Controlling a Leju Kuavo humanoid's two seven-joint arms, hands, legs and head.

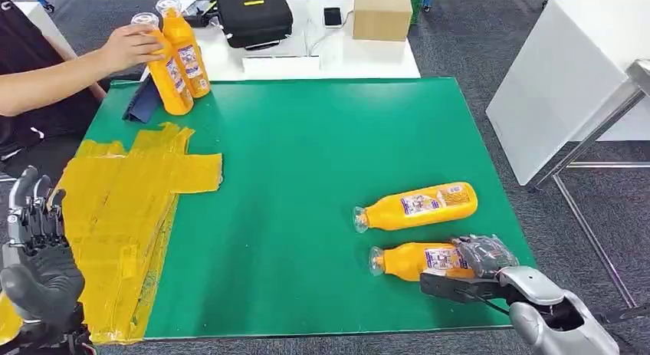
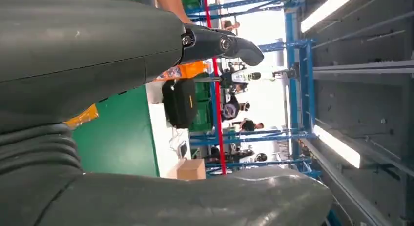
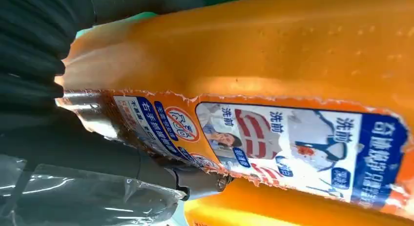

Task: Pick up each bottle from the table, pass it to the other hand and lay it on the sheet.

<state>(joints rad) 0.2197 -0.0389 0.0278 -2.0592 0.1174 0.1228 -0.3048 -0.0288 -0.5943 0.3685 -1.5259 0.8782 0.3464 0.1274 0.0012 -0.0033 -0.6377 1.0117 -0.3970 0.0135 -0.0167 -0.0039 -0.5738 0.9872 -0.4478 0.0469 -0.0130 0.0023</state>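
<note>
The near bottle (image 1: 418,260) lies on its side on the green counter (image 1: 306,179), cap toward the yellow sheet (image 1: 123,217). Our right hand (image 1: 479,261) is closed around its base end; the right wrist view shows its label pressed close against the hand. A second bottle (image 1: 418,207) lies just beside it, farther from us. Our left hand (image 1: 38,255) waits over the sheet's near edge, fingers spread and holding nothing. At the far corner, a person's hand (image 1: 130,47) holds one of two upright bottles (image 1: 178,56).

We judge this the pickup step. Next we lift the bottle clear of its neighbour and carry it across to the left hand.
</note>
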